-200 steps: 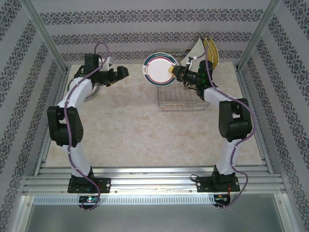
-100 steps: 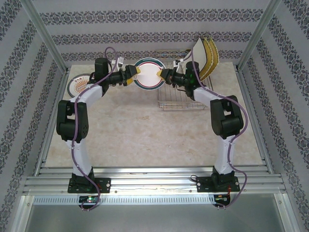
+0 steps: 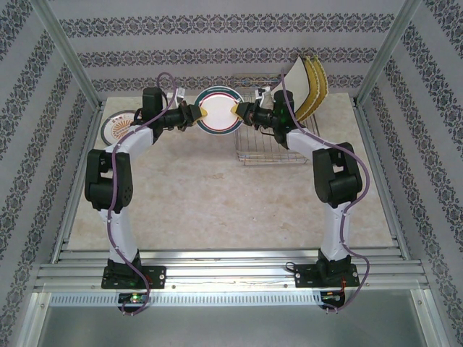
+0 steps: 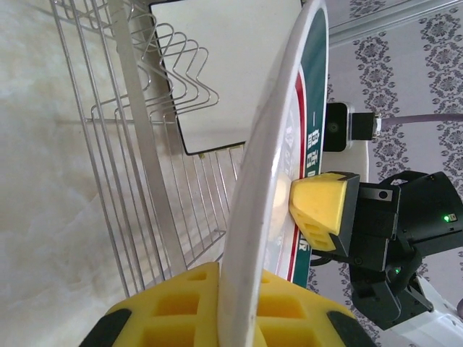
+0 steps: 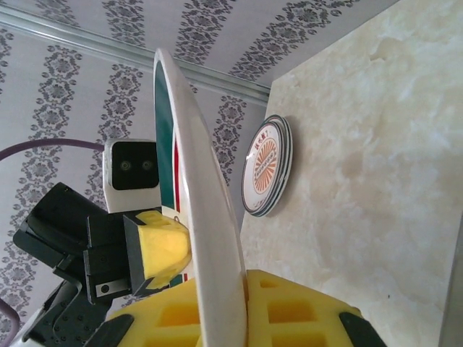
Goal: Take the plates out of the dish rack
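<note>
Green-banded plate (image 3: 219, 110) held roughly level beside the dish rack (image 3: 275, 150), left gripper (image 3: 196, 113) and right gripper (image 3: 238, 110) clamped on opposite rims. Right wrist view adds orange-patterned plates (image 5: 269, 166) flat on the table (image 5: 376, 144).

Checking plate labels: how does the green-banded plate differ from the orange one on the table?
The green plate is held aloft face up between the left gripper and right gripper; the orange plate lies flat on the table. The green plate has a green rim band; the orange plate has an orange sunburst. Both are round.
</note>
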`<state>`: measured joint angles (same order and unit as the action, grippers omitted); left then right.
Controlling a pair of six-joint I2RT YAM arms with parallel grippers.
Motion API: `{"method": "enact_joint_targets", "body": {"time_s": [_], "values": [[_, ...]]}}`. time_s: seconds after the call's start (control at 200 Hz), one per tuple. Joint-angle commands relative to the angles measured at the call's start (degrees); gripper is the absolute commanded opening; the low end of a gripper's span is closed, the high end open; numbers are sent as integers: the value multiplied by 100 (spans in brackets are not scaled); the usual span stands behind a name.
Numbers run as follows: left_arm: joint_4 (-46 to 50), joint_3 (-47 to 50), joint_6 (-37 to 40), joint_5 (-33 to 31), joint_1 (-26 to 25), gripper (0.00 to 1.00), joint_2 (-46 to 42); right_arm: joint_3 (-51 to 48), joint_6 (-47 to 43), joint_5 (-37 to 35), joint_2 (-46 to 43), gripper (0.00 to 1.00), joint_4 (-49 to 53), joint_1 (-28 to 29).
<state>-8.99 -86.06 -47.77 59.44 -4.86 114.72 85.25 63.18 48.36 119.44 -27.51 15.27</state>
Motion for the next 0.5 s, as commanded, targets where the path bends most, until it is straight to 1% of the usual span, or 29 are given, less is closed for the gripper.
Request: {"method": "enact_joint_targets", "body": {"time_s": [0.0,0.075,0.105,0.13,0.15,0.155,0.175,0.29,0.385,0.495], "values": [[248,-187,308,-30,12,0,-8,336,-342,-87,-211,28,368,50],[241,-180,295,-82,54,0,-26,474,-1002,-323,-399,66,1285,37],[220,-168,262,-96,81,0,-28,527,-1264,-430,-484,78,1622,25],[187,-155,233,-108,106,0,-37,565,-1469,-533,-548,85,1961,9],[152,-140,212,-115,125,0,-45,617,-1631,-617,-602,95,2205,-1],[139,-139,200,-116,134,0,-45,634,-1650,-639,-617,97,2262,-4],[95,-121,170,-115,160,0,-52,676,-1833,-728,-670,98,2477,-18],[-24,-31,57,-99,325,0,-115,1133,-2823,-1297,-913,98,4030,-56],[-77,68,27,-151,498,0,-239,1758,-3674,-2184,-1018,98,5569,-63],[-307,281,-116,-200,740,0,-371,2191,-4273,-3106,-1130,98,6632,-100]]}}
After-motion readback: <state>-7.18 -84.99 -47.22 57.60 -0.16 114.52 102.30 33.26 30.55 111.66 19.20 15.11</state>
